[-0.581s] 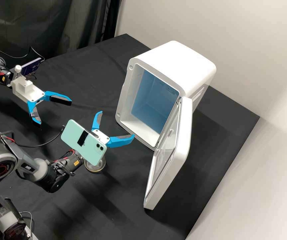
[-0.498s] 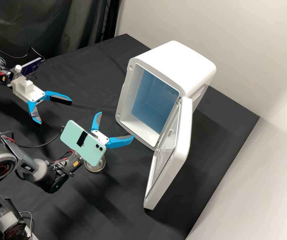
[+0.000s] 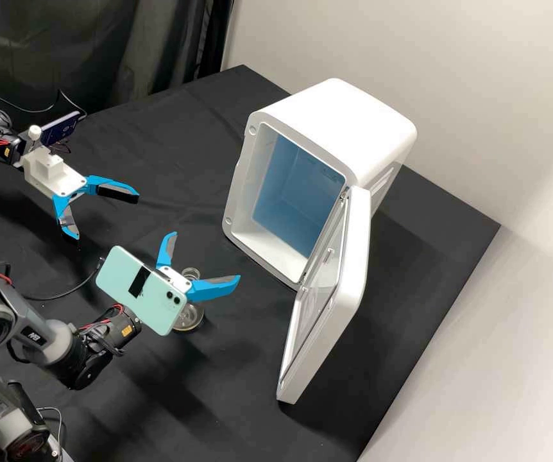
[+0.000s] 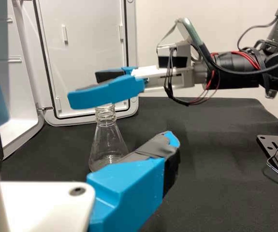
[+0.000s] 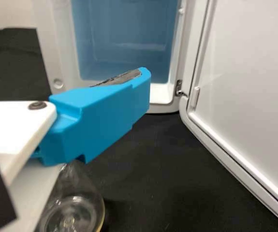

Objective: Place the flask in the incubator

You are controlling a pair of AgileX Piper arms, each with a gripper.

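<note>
1. Closest to the camera, the right arm [image 3: 65, 343] carries a mint-green phone [image 3: 138, 290] on its wrist. In the last half second this arm has pulled back toward 7 o'clock, away from the white box.
2. The right gripper [image 3: 204, 258] is spread wide and holds nothing. It was close to the mouth of the box, and now it hangs right over the flask.
3. The flask [image 3: 187, 316] stands upright on the black bench [image 3: 161, 141], in the same spot as before. In the left wrist view, one blue finger [image 4: 107, 92] crosses in front of the mouth of the flask [image 4: 107, 140]. I cannot tell for sure if the fingers are down around the neck or just above it.
4. The left gripper [image 3: 103, 215] is at 10 o'clock from the flask, well apart from it. It is wide open and empty, and it has not moved.
5. The incubator [image 3: 347, 128] sits at 2 o'clock from the flask. Its door [image 3: 328, 308] hangs open and its blue inside has nothing in it.
6. What it means, I think: the right arm has backed up to line up for a grab. The flask is not picked up yet. The fingers likely need to close on the neck first, and then the flask can go toward 2 o'clock into the box.
</note>
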